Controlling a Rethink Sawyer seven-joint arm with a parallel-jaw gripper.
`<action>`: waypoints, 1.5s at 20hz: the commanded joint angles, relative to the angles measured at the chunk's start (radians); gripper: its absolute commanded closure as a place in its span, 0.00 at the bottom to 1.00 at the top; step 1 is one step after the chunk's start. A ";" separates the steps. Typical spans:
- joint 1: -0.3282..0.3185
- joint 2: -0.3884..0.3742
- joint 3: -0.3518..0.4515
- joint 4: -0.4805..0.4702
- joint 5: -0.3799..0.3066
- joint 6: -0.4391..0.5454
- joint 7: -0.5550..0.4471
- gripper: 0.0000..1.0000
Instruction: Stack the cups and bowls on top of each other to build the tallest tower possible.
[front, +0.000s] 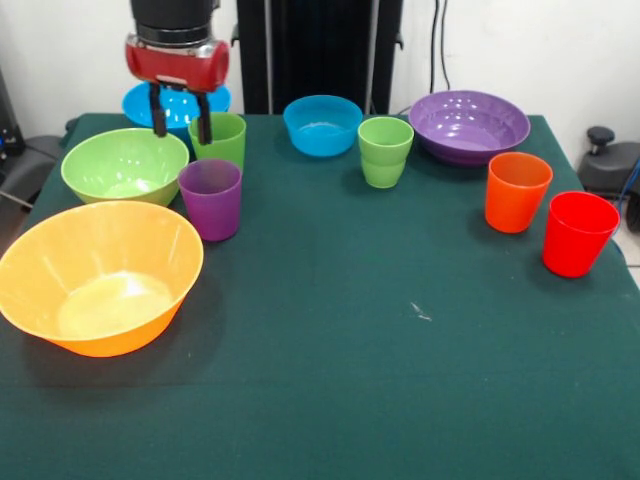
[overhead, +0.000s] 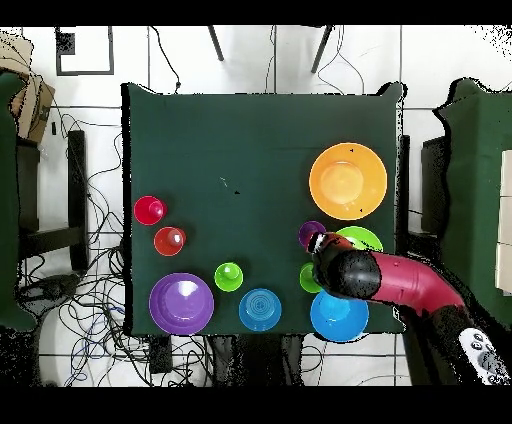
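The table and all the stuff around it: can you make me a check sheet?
Surface: dark green tablecloth, small pale fleck mid-table.
Job's things: orange bowl, green bowl, purple bowl, two blue bowls; purple cup, two green cups, orange cup, red cup. All separate, nothing stacked.
Clutter: nothing seen.
Gripper: gripper open, over the gap between the purple cup and the green bowl.
Cables: tangled on the floor.
Surroundings: chairs beside the table.

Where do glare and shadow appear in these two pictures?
Front view: bright glare inside the large glossy orange plastic bowl and on the wide purple plastic bowl; soft shadows beside the cups on the dark green tablecloth. Overhead view: only faint glare in that orange bowl.
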 joint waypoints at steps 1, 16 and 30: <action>0.049 0.013 0.069 -0.068 0.001 0.043 0.009 0.00; 0.082 -0.014 0.020 -0.093 0.053 0.051 0.055 0.00; -0.004 -0.061 0.050 -0.191 0.048 0.197 -0.059 0.00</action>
